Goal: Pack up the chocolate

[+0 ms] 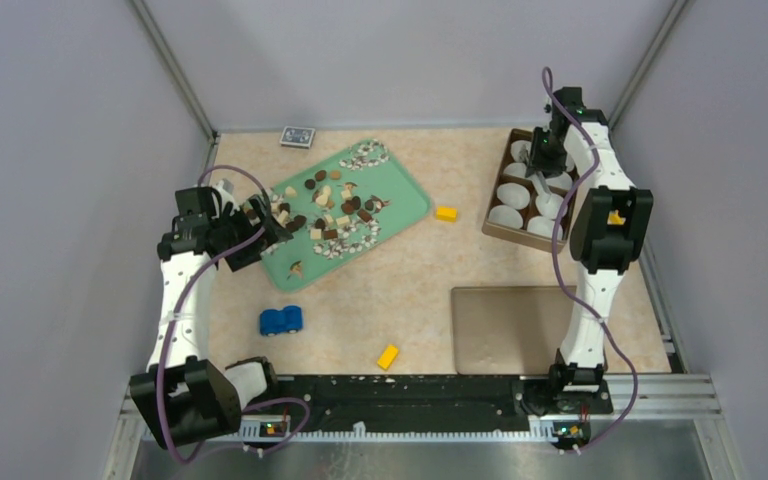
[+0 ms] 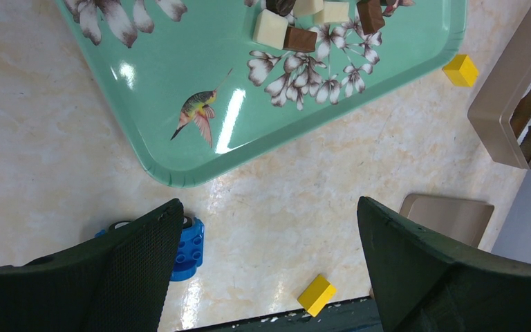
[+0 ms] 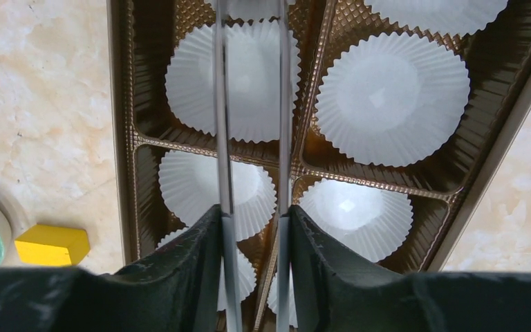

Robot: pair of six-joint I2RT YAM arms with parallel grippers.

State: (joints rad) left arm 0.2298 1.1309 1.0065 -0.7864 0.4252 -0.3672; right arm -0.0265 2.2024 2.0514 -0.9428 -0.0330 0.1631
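Note:
The chocolate (image 1: pixel 330 210) lies as many small dark, light brown and cream pieces on the green flowered tray (image 1: pixel 405 200). A few pieces (image 2: pixel 283 34) show at the top of the left wrist view. My left gripper (image 1: pixel 260 225) is open and empty above the tray's near-left corner (image 2: pixel 180 62). My right gripper (image 1: pixel 545 150) is shut on metal tweezers (image 3: pixel 222 104) over the brown box (image 1: pixel 487 215). The box holds white paper cups (image 3: pixel 393 97), all empty where visible. The tweezer prongs stand apart; their tips run out of the right wrist view.
A blue toy car (image 1: pixel 280 320) and a yellow block (image 1: pixel 388 356) lie near the front. Another yellow block (image 1: pixel 446 213) lies between tray and box. The box lid (image 1: pixel 505 330) lies front right. A card pack (image 1: pixel 298 136) lies at the back.

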